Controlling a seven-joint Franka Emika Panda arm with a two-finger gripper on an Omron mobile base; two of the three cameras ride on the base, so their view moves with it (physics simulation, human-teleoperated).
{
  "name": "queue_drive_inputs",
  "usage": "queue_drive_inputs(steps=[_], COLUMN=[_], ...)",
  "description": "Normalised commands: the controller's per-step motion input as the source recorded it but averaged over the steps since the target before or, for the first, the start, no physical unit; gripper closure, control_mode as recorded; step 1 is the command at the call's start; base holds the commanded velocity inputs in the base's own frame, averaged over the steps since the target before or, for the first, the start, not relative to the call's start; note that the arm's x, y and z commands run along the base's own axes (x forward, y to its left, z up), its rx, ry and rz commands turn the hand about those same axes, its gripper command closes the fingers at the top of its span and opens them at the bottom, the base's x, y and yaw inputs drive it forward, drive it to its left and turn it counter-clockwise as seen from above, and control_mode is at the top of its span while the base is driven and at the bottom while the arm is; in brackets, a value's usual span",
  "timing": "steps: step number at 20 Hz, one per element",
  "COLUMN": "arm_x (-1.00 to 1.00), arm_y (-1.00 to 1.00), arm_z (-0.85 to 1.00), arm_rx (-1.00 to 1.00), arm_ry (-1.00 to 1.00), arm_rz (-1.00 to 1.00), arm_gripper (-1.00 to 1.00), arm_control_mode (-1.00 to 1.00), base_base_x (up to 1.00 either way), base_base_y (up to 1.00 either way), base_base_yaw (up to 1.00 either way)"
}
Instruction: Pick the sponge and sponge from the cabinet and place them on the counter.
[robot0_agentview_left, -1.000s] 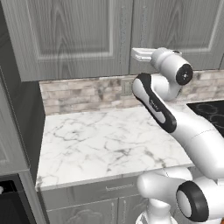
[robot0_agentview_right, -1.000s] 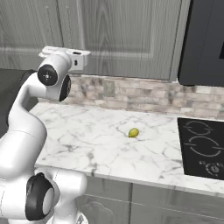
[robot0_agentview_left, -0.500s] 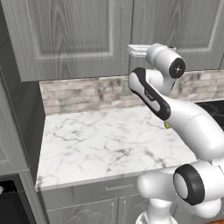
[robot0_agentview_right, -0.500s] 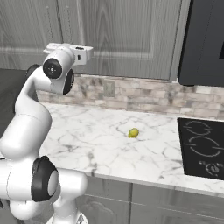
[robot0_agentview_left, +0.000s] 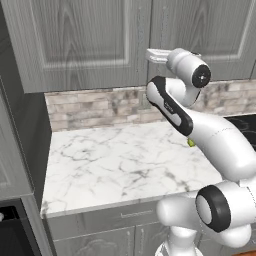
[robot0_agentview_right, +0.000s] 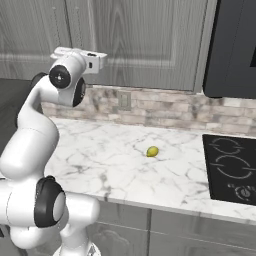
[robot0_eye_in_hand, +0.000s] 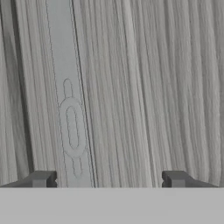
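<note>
The cabinet (robot0_agentview_left: 90, 45) has its grey wood-grain doors closed, so the two sponges cannot be seen; if they are inside, the doors hide them. In the hand view the door surface (robot0_eye_in_hand: 144, 87) is very close in front of the camera, with a long pale metal handle (robot0_eye_in_hand: 70, 113) running across it. The handle lies between the two dark finger tips, nearer to the left one (robot0_eye_in_hand: 41, 178) than to the right one. The gripper (robot0_eye_in_hand: 108, 179) has its jaws spread wide apart and nothing is between them.

In the base views the hand (robot0_agentview_left: 160, 55) is raised to the lower part of the cabinet doors, near the seam between two doors, well above the counter (robot0_agentview_left: 110, 165). The counter is a white marble slab with grey veins. On it lies a small yellow-green fruit (robot0_agentview_right: 152, 151), well apart from the arm. To the right of the fruit is the black stovetop (robot0_agentview_right: 232, 167). Behind the counter runs a stone-tile backsplash (robot0_agentview_right: 165, 107) with a wall socket (robot0_agentview_right: 124, 101). A dark appliance (robot0_agentview_right: 232, 47) hangs above the stovetop, beside the cabinet
</note>
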Motion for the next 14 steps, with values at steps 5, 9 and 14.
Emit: queue_drive_inputs(steps=[5, 9, 14], arm_x=[0.54, 0.15, 0.0], arm_y=[0.1, 0.01, 0.0], arm_z=[-0.03, -0.01, 0.0], arm_rx=[-0.04, -0.02, 0.0], arm_ry=[0.05, 0.02, 0.0], arm_rz=[0.0, 0.0, 0.0], arm_gripper=[1.0, 1.0, 1.0], arm_control_mode=[-1.0, -1.0, -1.0], base_base_x=[0.0, 0.0, 0.0], base_base_y=[0.0, 0.0, 0.0], base_base_yaw=[0.0, 0.0, 0.0])
